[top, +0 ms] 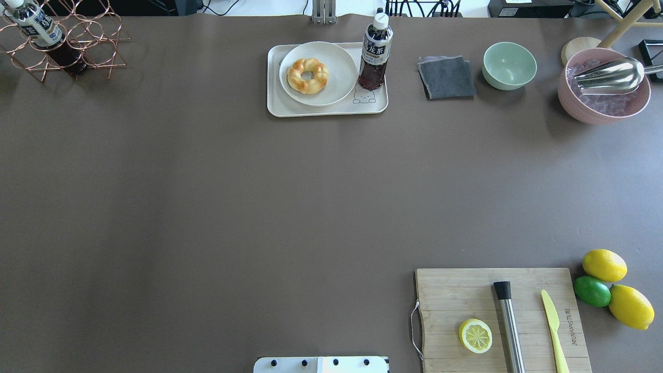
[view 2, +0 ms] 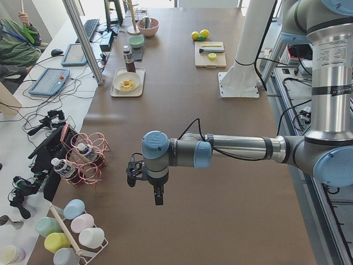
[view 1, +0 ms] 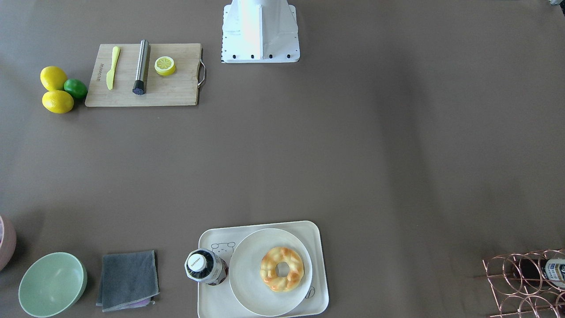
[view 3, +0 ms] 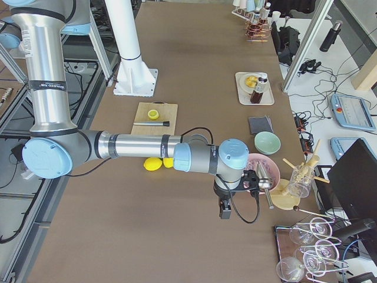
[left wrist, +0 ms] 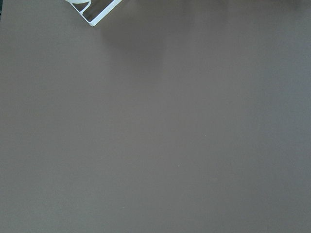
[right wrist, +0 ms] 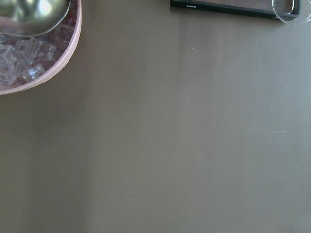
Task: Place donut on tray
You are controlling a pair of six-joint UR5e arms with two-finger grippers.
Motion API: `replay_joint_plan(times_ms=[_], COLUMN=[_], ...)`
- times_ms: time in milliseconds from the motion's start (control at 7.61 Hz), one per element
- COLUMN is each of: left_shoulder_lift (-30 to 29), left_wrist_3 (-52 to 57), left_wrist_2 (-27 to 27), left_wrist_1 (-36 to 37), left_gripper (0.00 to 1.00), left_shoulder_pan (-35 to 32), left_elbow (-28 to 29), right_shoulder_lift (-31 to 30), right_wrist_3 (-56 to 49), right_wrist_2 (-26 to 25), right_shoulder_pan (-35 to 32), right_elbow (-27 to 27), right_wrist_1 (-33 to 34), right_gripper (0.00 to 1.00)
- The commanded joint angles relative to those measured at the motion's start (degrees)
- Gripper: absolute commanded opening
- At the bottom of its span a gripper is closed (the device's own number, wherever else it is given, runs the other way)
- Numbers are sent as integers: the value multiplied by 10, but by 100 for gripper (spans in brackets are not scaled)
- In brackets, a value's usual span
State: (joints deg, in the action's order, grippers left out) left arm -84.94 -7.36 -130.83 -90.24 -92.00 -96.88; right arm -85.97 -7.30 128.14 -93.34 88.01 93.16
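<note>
The donut [view 1: 281,268], a braided golden ring, lies on a round white plate [view 1: 247,274] that sits on the cream tray [view 1: 318,238]. The overhead view shows the same: the donut [top: 307,75] on the plate [top: 339,62] on the tray [top: 331,110]. A dark drink bottle [top: 375,52] stands on the tray beside the plate. My left gripper [view 2: 158,196] shows only in the exterior left view, far from the tray near the table's end; I cannot tell its state. My right gripper [view 3: 224,211] shows only in the exterior right view, near the pink bowl; I cannot tell its state.
A wooden cutting board [top: 466,290] holds a lemon half [top: 475,335], a steel muddler [top: 509,324] and a yellow knife [top: 553,324]. Two lemons [top: 604,264] and a lime [top: 592,290] lie beside it. A grey cloth [top: 446,77], green bowl [top: 509,65], pink ice bowl [top: 603,85] and copper bottle rack [top: 62,44] line the far edge.
</note>
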Motion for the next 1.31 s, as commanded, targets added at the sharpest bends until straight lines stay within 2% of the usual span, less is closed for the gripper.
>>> replay_joint_plan(times_ms=[0, 1182], left_shoulder_lift=[0, 1], left_wrist_3=[0, 0], left_wrist_2=[0, 5], left_wrist_1=[0, 0], left_gripper=[99, 99], left_shoulder_pan=[-1, 1], left_elbow=[-1, 6], right_shoulder_lift=[0, -1], right_wrist_3=[0, -1], right_wrist_2=[0, 0], right_shoulder_pan=[0, 0], right_elbow=[1, 4], right_wrist_1=[0, 0], right_gripper=[100, 100])
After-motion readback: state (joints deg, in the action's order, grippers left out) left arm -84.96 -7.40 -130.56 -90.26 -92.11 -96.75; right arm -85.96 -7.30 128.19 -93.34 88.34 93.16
